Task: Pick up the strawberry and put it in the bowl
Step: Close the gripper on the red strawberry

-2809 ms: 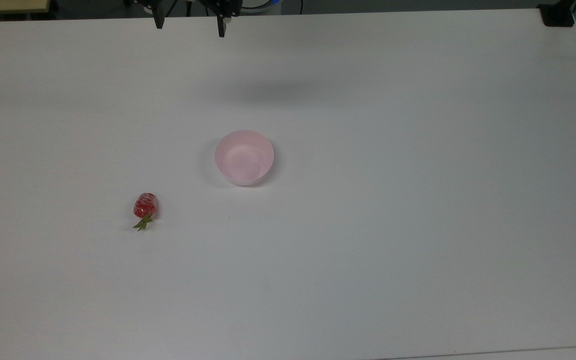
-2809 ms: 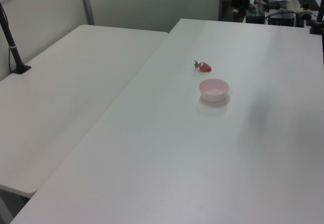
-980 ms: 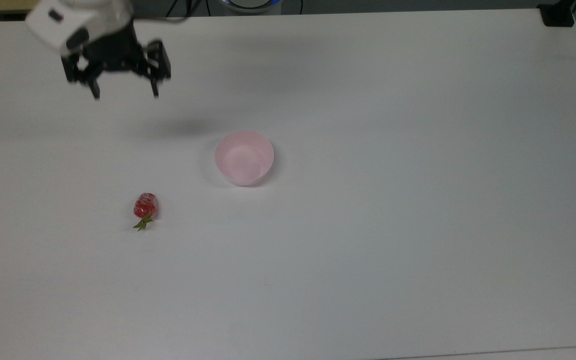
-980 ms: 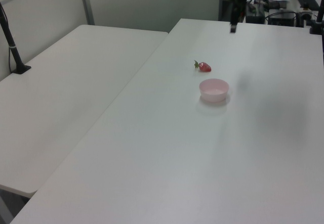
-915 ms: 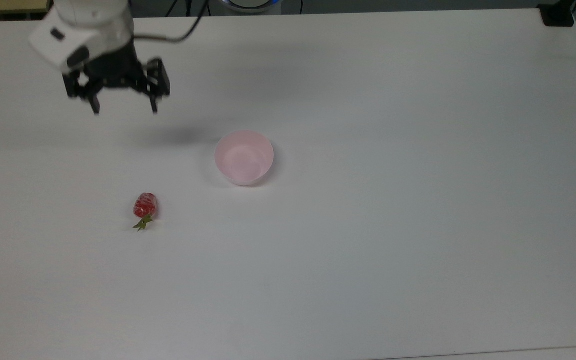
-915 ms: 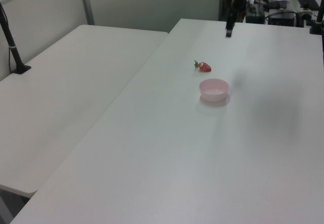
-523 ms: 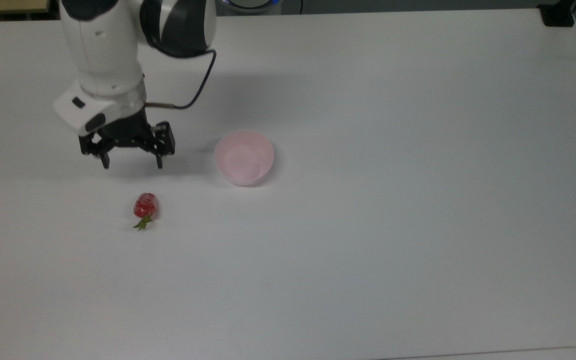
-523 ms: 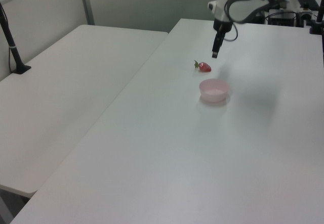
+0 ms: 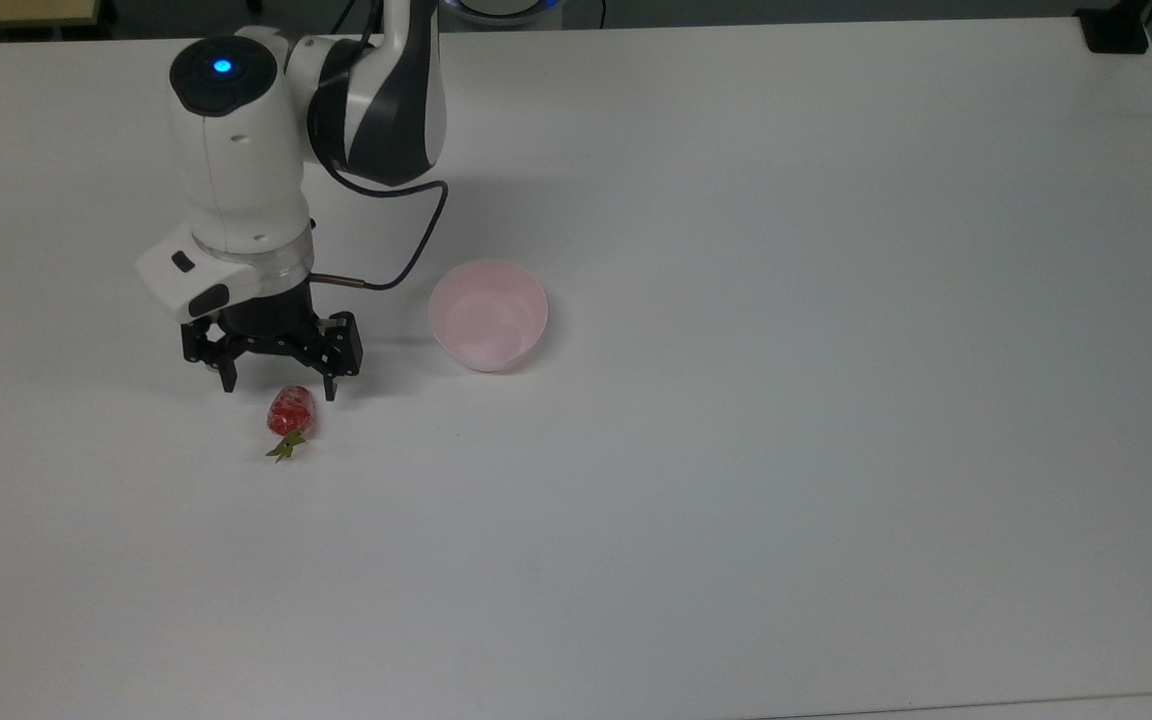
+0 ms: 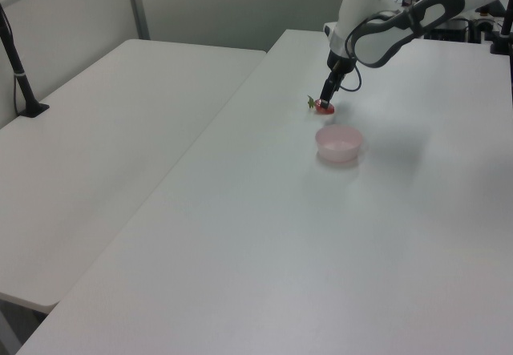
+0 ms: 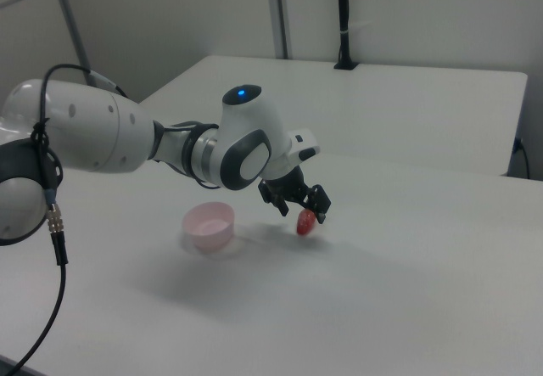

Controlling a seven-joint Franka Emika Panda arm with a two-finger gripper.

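Top view: gripper [image 9: 278,385] w/ fingers spread, strawberry [image 9: 290,411] just below it. Bowl [image 9: 488,315] off to the right in the image.

Lab or office: plain white tables [image 10: 120,131], partition walls [image 10: 232,2], clamped camera pole [image 10: 16,62].

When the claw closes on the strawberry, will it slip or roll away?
The strawberry looks glossy and rounded, so it may slip a little between the fingers. It lies on its side on the smooth white table, so a push could probably roll it. The open claw hangs just above it; a centred grip seems safest.
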